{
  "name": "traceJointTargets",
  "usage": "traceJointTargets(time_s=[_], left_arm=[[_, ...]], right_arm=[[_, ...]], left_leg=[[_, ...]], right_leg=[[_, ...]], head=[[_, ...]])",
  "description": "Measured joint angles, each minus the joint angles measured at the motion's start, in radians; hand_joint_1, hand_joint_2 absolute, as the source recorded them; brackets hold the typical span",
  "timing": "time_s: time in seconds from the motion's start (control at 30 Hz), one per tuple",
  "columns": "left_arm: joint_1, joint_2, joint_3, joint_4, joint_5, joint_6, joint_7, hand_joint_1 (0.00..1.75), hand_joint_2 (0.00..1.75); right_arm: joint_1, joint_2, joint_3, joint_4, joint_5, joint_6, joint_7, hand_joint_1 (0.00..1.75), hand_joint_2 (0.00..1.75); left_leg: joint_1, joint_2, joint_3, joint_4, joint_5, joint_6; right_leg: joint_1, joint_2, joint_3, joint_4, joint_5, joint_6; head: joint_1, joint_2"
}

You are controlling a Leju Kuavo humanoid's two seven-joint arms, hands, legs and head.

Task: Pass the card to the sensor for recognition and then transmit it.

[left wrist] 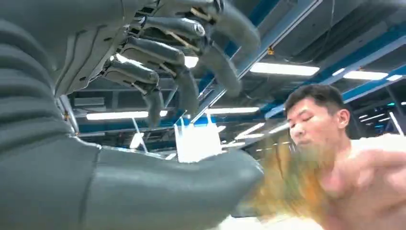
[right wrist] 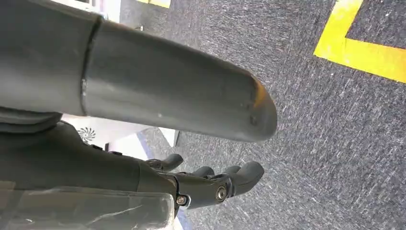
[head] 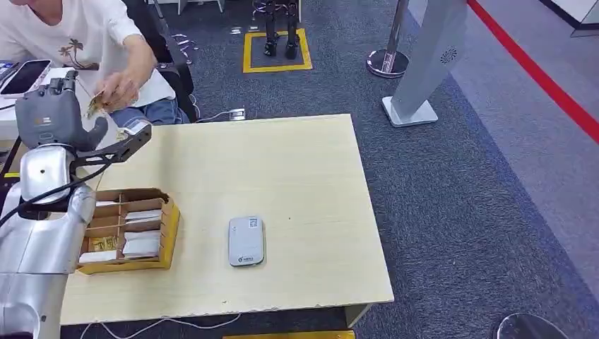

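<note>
My left hand point(head: 55, 113) is raised over the table's far left corner, fingers point(left wrist: 158, 72) spread apart from the thumb point(left wrist: 182, 191), with nothing between them. Just beyond it a seated person's hand point(head: 126, 83) holds a gold card point(head: 95, 105); in the left wrist view that card point(left wrist: 287, 187) is a blurred golden patch past my thumb tip. The grey-white card sensor point(head: 246, 241) lies flat on the table near the front edge. My right hand point(right wrist: 210, 184) hangs over the carpet, holding nothing, its fingers loosely bent and apart from the thumb.
A cardboard box point(head: 168, 226) with compartments of white and gold cards stands on the wooden table point(head: 282, 169) left of the sensor. A phone point(head: 25, 76) lies by the person. A grey sign stand point(head: 424, 63) and a stanchion base point(head: 388, 62) stand on the carpet beyond.
</note>
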Motion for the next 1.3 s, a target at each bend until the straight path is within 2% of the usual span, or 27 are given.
traceJointTargets(time_s=[0.27,0.5,0.7,0.73,0.93,1.03,1.13,1.3], left_arm=[[0.023,0.001,0.01,-0.04,0.0,0.0,-0.001,0.0,0.0],[0.051,0.0,0.026,-0.086,0.0,0.002,-0.034,0.0,0.0],[0.12,-0.016,0.026,-0.163,0.0,0.0,-0.076,0.0,0.0],[0.135,-0.02,0.026,-0.179,0.0,0.002,-0.09,0.0,1.75],[0.238,-0.074,0.027,-0.279,0.0,0.003,-0.165,0.0,1.75],[0.267,-0.094,0.029,-0.31,0.001,0.003,-0.18,0.0,1.75],[0.298,-0.129,0.05,-0.347,0.007,0.003,-0.225,0.0,1.75],[0.405,-0.174,0.063,-0.425,0.028,-0.008,-0.285,0.0,1.75]], right_arm=[[0.0,-0.001,-0.006,0.004,0.0,0.001,-0.001,0.0,0.0],[0.0,-0.001,-0.018,0.005,-0.002,0.0,0.004,0.0,0.0],[-0.001,-0.001,-0.034,0.005,-0.003,-0.005,0.007,0.0,0.0],[-0.001,-0.001,-0.037,0.005,-0.003,-0.006,0.008,0.0,0.0],[-0.001,-0.001,-0.055,0.005,-0.005,-0.006,0.009,0.0,0.0],[-0.001,-0.001,-0.061,0.005,-0.005,-0.007,0.01,0.0,0.0],[-0.001,-0.001,-0.068,0.006,-0.007,-0.01,0.011,0.0,0.0],[-0.001,-0.001,-0.084,0.006,-0.019,-0.02,0.012,0.0,0.0]], left_leg=[[0.0,0.0,0.0,0.0,0.0,0.0],[0.0,0.0,0.0,0.0,0.0,0.0],[0.0,0.0,0.0,0.0,0.0,0.0],[0.0,0.0,0.0,0.0,0.0,0.0],[0.0,0.0,0.0,0.0,0.0,0.0],[0.0,0.0,0.0,0.0,0.0,0.0],[0.0,0.0,0.0,0.0,0.0,0.0],[0.0,0.001,0.0,0.0,-0.001,0.0]], right_leg=[[0.0,0.0,0.0,0.0,0.0,0.0],[0.0,0.0,0.0,0.0,0.0,0.0],[0.0,0.0,0.0,0.0,0.0,0.0],[0.0,0.0,0.0,0.0,0.0,0.0],[0.0,0.0,0.0,0.0,0.0,0.0],[0.0,0.0,0.0,0.0,0.0,0.0],[0.0,-0.001,0.0,0.0,0.0,0.0],[0.0,0.0,0.0,0.0,0.0,0.0]], head=[[0.0,0.0],[0.0,0.0],[0.0,0.0],[0.0,0.0],[0.0,0.0],[0.0,0.0],[0.0,0.0],[0.0,0.0]])
